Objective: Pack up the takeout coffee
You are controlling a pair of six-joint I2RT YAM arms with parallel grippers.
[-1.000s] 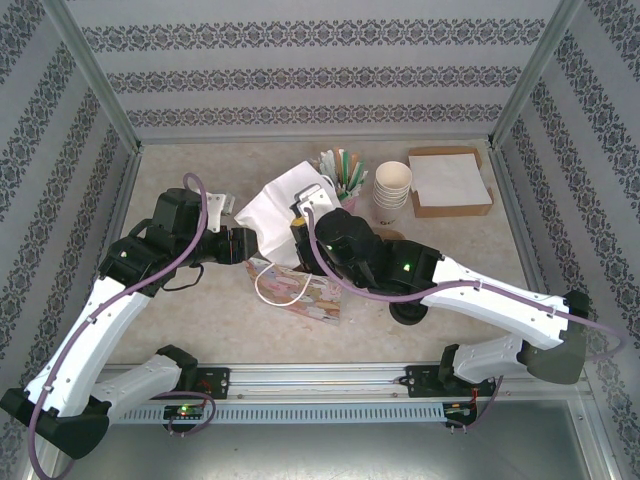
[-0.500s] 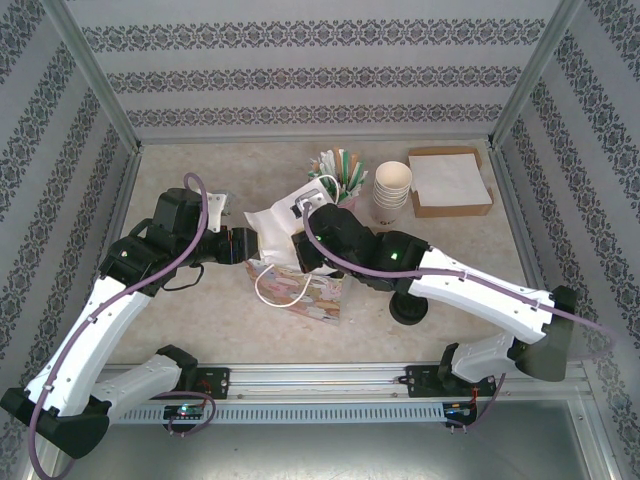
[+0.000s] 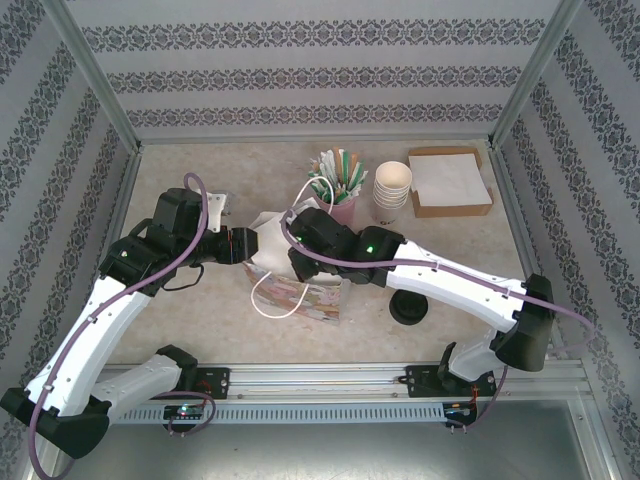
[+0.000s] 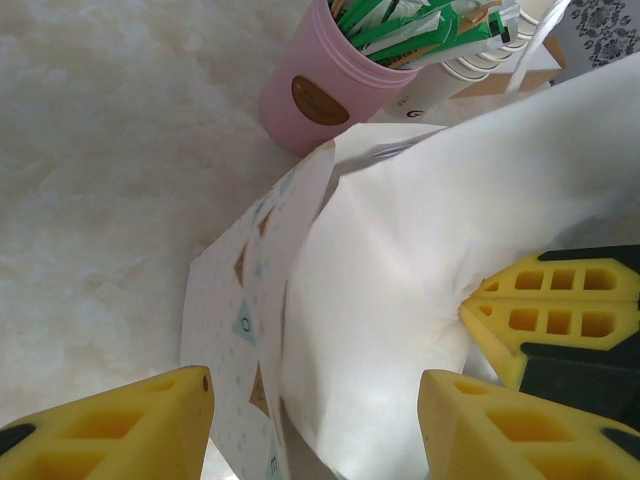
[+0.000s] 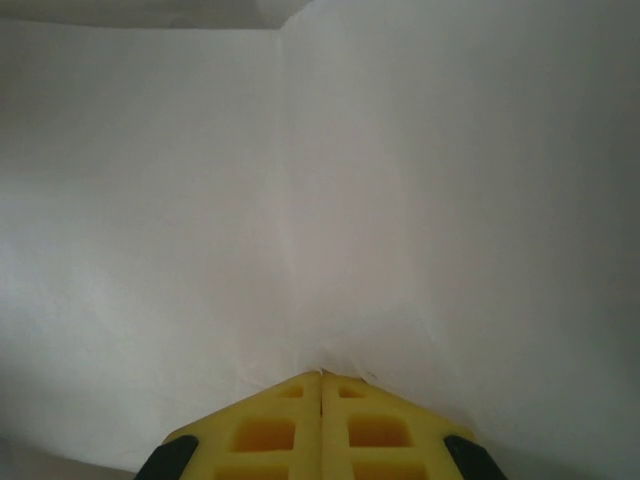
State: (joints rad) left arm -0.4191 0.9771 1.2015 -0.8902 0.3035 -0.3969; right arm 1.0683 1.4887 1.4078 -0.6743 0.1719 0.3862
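Note:
A white paper bag (image 3: 300, 293) with a patterned side lies at the table's middle, its white handle looped toward the front. My right gripper (image 5: 321, 375) is shut on a separate sheet of white paper (image 5: 320, 200); from above it sits at the bag's mouth (image 3: 290, 252). My left gripper (image 4: 315, 392) is open, the bag's edge (image 4: 300, 300) lying between its yellow fingers, just left of the bag (image 3: 254, 245). A round black lid (image 3: 407, 308) peeks from under the right forearm; I cannot tell whether a cup stands beneath it.
A pink cup of green sachets (image 3: 340, 203) stands behind the bag, also in the left wrist view (image 4: 320, 95). A stack of cream paper cups (image 3: 392, 190) and a cardboard tray of napkins (image 3: 448, 180) sit at the back right.
The right arm has moved down, carrying the white sheet down into the bag. The left arm has stayed put.

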